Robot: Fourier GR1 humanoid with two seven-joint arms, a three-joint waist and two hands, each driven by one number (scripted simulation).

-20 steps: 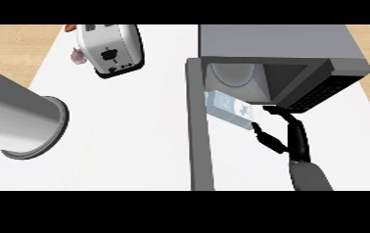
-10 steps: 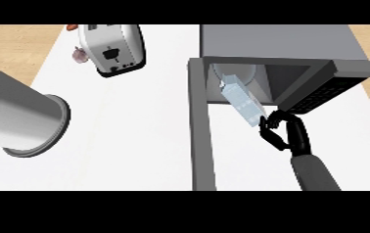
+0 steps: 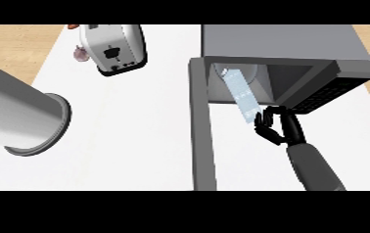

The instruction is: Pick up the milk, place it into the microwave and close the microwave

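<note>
Milk (image 3: 242, 94) lies tilted, top end inside microwave (image 3: 289, 43) mouth, lower end sticking out w/ right hand (image 3: 278, 129) fingers curled at its base. Judged about halfway: carton needs pushing fully in, then door (image 3: 202, 129), open at microwave's left, needs closing.

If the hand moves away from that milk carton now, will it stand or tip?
Neither: the milk carton is tall, narrow and already lying on its side, its top pointing into the microwave. It looks stiff and flat-sided, so unlikely to roll. The right hand only pushes against its lower end.
</note>
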